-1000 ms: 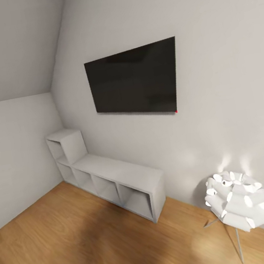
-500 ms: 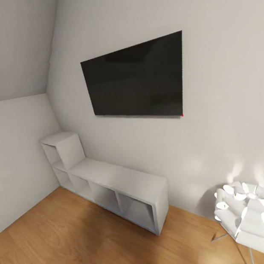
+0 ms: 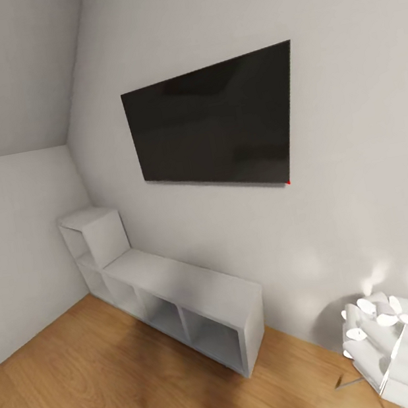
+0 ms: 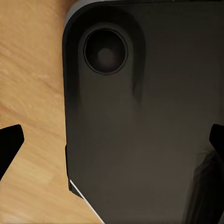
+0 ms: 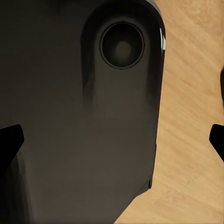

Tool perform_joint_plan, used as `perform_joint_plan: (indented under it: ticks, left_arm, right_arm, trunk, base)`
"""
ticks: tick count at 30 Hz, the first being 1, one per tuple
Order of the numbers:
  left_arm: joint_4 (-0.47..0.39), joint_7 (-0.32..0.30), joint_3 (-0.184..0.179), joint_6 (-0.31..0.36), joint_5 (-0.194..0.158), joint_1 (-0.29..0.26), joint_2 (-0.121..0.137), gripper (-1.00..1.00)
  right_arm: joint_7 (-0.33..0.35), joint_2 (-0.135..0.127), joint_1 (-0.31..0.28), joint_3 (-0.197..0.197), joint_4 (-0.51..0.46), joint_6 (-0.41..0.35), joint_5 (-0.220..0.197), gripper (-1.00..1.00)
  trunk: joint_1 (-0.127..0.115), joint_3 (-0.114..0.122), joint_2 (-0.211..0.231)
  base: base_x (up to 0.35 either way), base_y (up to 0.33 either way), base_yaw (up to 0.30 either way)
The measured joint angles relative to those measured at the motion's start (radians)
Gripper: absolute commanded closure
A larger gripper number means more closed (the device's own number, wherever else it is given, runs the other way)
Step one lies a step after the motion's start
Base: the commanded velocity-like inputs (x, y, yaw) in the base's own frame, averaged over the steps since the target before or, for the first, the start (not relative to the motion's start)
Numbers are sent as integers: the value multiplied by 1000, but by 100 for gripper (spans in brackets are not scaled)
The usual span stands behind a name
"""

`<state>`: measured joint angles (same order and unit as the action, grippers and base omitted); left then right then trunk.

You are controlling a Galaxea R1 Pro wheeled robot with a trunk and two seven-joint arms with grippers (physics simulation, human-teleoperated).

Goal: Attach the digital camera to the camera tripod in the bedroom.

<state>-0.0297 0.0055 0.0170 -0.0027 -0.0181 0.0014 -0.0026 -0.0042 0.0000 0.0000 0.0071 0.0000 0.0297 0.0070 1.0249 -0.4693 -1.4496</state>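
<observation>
The digital camera and the camera tripod are out of view. The head view faces a bedroom corner with pale grey walls, a light wood plank floor (image 3: pixel 96 390) and white cube shelves (image 3: pixel 178 282). My left gripper (image 4: pixel 112 144) is open, its black fingertips (image 4: pixel 9 142) far apart at the picture's edges, with nothing between them. The right gripper (image 5: pixel 112 140) is open too, fingertips (image 5: pixel 9 140) wide apart and holding nothing. Both hang over my own dark base (image 4: pixel 149 116) above the wood floor (image 5: pixel 191 116).
A black flat screen (image 3: pixel 213 122) hangs on the wall, with a tiny red dot (image 3: pixel 288 182) at its lower right corner. A white petal-shaped floor lamp (image 3: pixel 407 349) on thin legs stands at the lower right. Open floor lies in front of the shelves.
The whole head view has shifted, so the camera has moved: the screen looks larger and the lamp has slid toward the lower right corner. No object has moved on its own.
</observation>
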Motion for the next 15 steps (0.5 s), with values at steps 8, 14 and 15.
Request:
perform_joint_plan:
  ticks: [8,14,15]
  left_arm:
    - [-1,-1,0,-1,0,0,0,-100]
    - [0,-1,0,-1,0,0,0,-100]
    - [0,-1,0,0,0,0,0,-100]
  right_arm:
    - [0,0,0,0,0,1,0,-100]
    - [0,0,0,0,0,1,0,-100]
    - [0,0,0,0,0,1,0,-100]
  trunk:
    - [0,0,0]
    - [0,0,0]
    - [0,0,0]
  base:
    - [3,0,0]
    - [123,87,0]
    - [234,164,0]
